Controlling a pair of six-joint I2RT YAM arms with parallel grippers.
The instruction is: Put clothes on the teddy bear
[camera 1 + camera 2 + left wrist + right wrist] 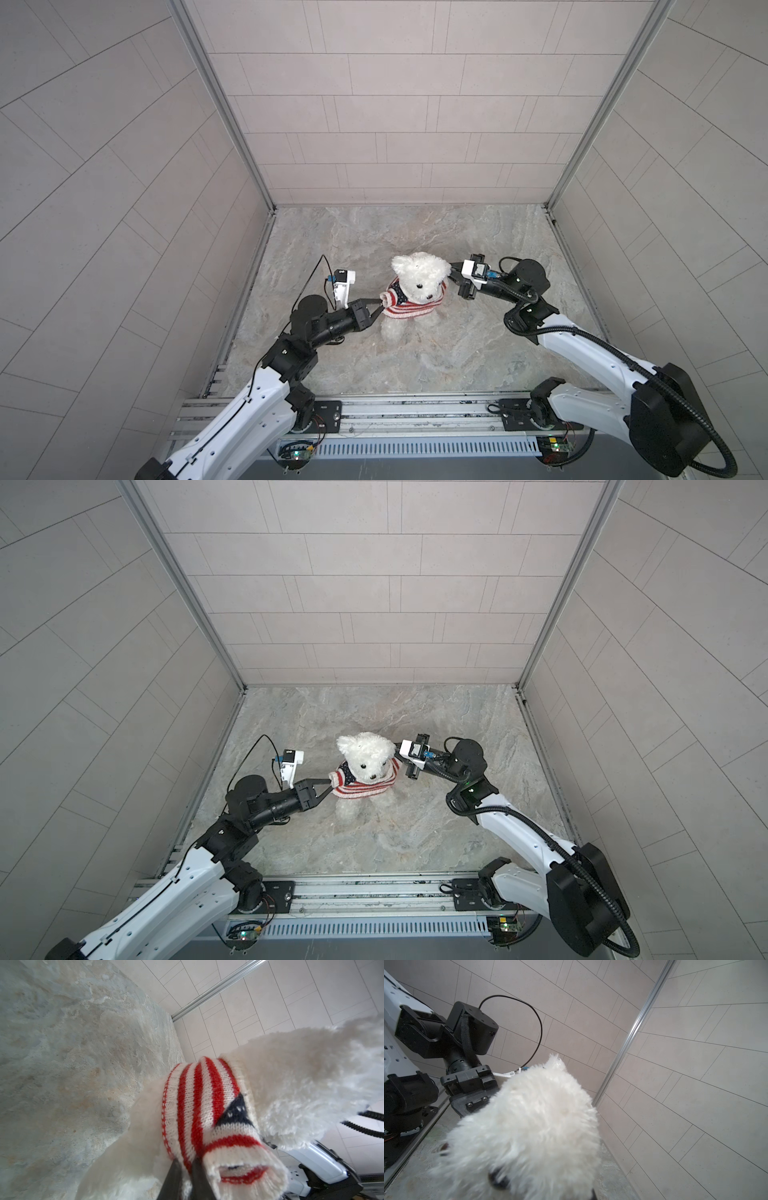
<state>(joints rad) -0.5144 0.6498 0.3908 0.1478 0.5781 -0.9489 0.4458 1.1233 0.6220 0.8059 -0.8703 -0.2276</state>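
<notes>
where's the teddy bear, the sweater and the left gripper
teddy bear [419, 271]: in a top view, on its forehead.
sweater [197, 1101]: left wrist view, on the red-and-white stripes.
left gripper [380, 302]: in a top view, between its fingertips at the sleeve cuff.

right claw [454, 270] tips — hidden behind teddy bear [419, 278] | left claw [186, 1162] — cut off

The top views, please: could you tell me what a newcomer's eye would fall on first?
A fluffy white teddy bear sits upright in the middle of the marbled table, wearing a red-and-white striped sweater. The left gripper pinches the sweater's sleeve on one side, while the right gripper, shut, meets the bear's ear on the other.
</notes>
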